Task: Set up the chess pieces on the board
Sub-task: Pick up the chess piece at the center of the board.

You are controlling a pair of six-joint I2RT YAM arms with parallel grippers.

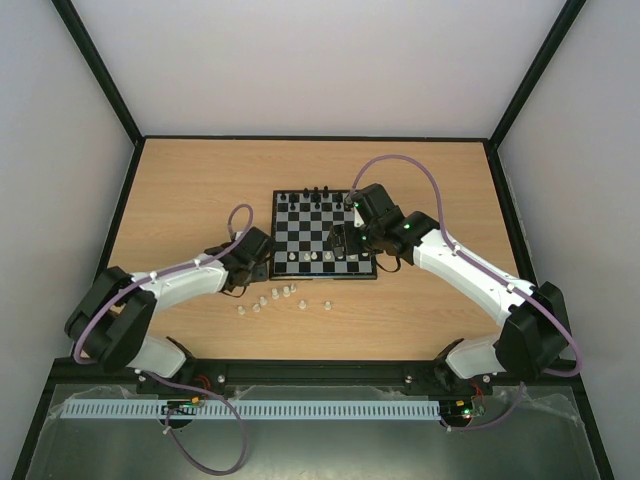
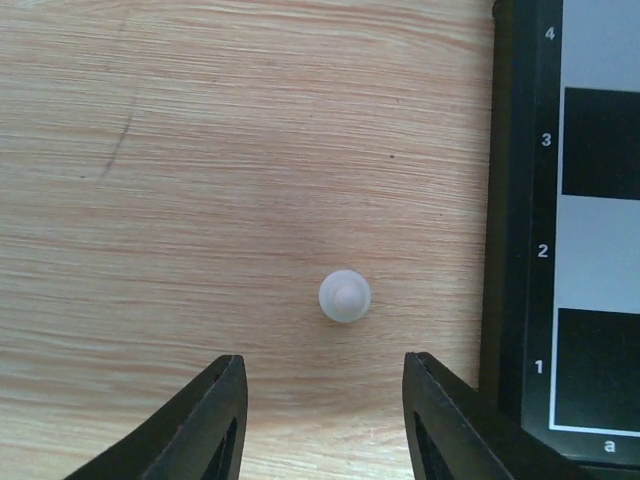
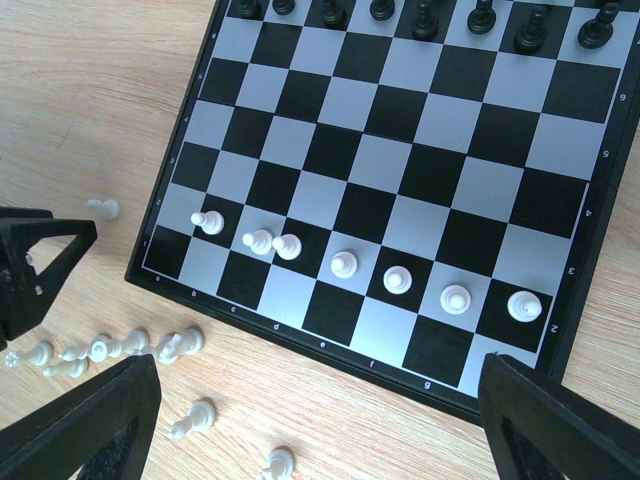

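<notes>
The board (image 1: 300, 212) lies mid-table. Several white pawns (image 3: 344, 264) stand in a row on its near side, and black pieces (image 3: 428, 18) line the far edge. More white chess pieces (image 3: 180, 343) lie loose on the wood in front of the board's near left corner (image 1: 270, 298). My left gripper (image 2: 322, 375) is open and hangs over the table just left of the board (image 2: 505, 200). A single upright white pawn (image 2: 344, 296) stands just ahead of its fingertips (image 2: 215, 420), untouched. My right gripper (image 3: 320, 440) is open and empty above the board's near edge (image 1: 343, 240).
The left gripper (image 3: 30, 270) shows at the left edge of the right wrist view, with that pawn (image 3: 103, 208) beside it. Black-framed walls (image 1: 120, 120) enclose the wooden table (image 1: 200, 180) on three sides. A purple cable (image 1: 400, 162) arches over the right arm.
</notes>
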